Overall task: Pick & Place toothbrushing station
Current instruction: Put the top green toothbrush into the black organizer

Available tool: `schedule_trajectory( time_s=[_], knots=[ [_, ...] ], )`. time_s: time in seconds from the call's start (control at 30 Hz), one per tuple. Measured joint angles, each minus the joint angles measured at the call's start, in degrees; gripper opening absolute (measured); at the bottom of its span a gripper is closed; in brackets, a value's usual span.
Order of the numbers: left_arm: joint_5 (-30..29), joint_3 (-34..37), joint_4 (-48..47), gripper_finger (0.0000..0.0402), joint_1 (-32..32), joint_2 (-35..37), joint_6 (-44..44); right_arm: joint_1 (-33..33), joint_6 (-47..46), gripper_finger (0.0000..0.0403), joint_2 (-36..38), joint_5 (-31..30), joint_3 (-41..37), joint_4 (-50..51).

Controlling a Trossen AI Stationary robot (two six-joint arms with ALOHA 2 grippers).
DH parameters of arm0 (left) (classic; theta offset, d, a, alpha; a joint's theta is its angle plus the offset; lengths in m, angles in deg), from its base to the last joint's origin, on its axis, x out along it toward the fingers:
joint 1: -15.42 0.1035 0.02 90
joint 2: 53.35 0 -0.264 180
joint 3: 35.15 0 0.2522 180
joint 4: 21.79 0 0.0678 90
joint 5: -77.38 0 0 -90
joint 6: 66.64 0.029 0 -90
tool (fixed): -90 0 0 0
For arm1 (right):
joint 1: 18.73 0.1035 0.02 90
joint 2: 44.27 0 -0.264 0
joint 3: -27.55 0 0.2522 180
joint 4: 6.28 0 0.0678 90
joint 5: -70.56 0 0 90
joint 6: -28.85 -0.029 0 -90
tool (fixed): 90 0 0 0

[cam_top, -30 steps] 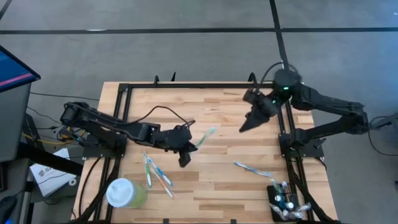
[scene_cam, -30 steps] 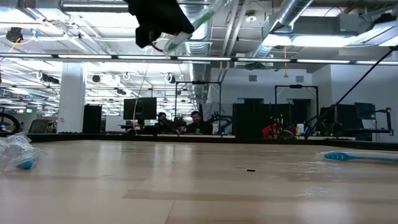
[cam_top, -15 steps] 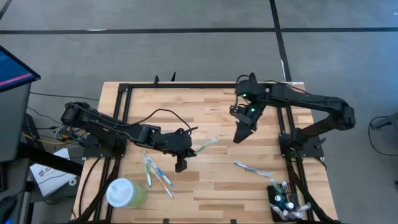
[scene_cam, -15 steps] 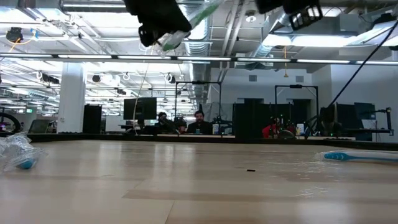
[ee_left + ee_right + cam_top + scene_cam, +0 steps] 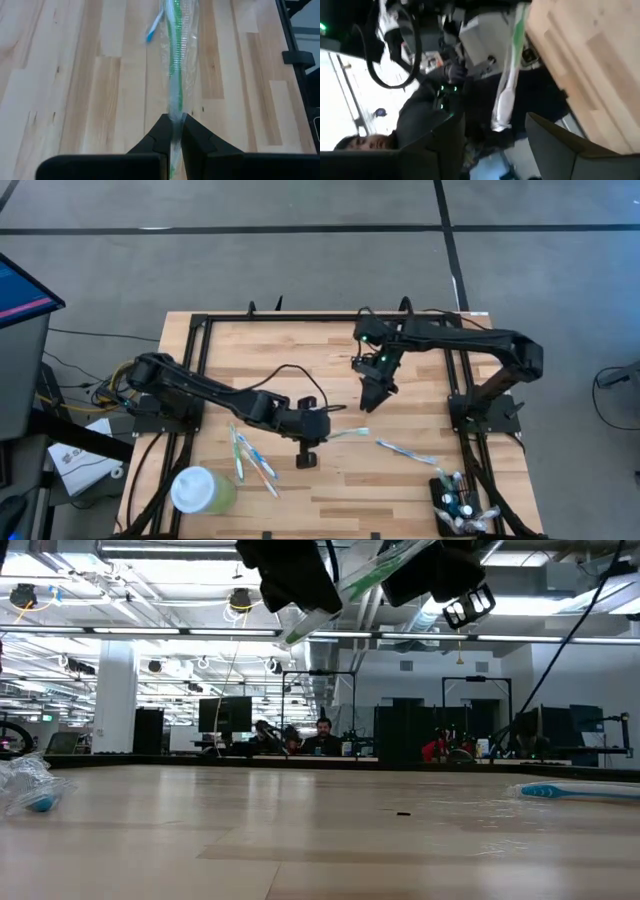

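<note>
The toothbrushing station (image 5: 455, 505), a small black holder with brushes standing in it, sits at the near right corner of the wooden surface (image 5: 420, 490), beside the right arm's base frame.

Well away from the station, near the middle of the surface, the left claw (image 5: 322, 432) is clamped on the handle end of a green toothbrush in a clear wrapper (image 5: 348, 433), holding it up off the wood. In the left wrist view its two fingers (image 5: 161, 134) pinch the wrapped brush (image 5: 175, 60), which runs straight out ahead of them.

The right claw (image 5: 376, 394) hangs just beyond the brush's free end, farther from the station, with its fingers spread apart and nothing between them. The right wrist view shows the wrapped brush (image 5: 507, 75) in the gap ahead of those open fingers.

A blue toothbrush (image 5: 405, 451) lies flat on the wood between the held brush and the station. Far from the station, toward the near left corner, stand a pale green cup with a white lid (image 5: 200, 491) and a loose cluster of toothbrushes (image 5: 252, 461).
</note>
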Motion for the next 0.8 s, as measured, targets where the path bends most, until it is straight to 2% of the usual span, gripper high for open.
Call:
schedule_trajectory(
  time_s=[0.17,0.33,0.57,0.8],
  knots=[
    [-0.04,-0.05,-0.05,0.0010,0.22,-0.03,1.40,3.28,1.74,0.0194,-1.74,1.33,-0.02,1.73],
    [0.09,-0.05,-0.01,0.0010,0.66,-0.03,2.80,5.28,1.65,0.0205,-3.77,0.95,0.03,0.46],
    [1.69,-0.12,1.75,0.0011,2.26,-0.03,5.39,6.22,2.12,0.0221,-5.67,0.70,-0.07,-0.41],
    [2.10,-0.25,2.16,0.0010,2.79,-0.03,5.60,5.72,-0.58,0.0214,-5.87,0.78,0.01,-4.32]
  ],
)
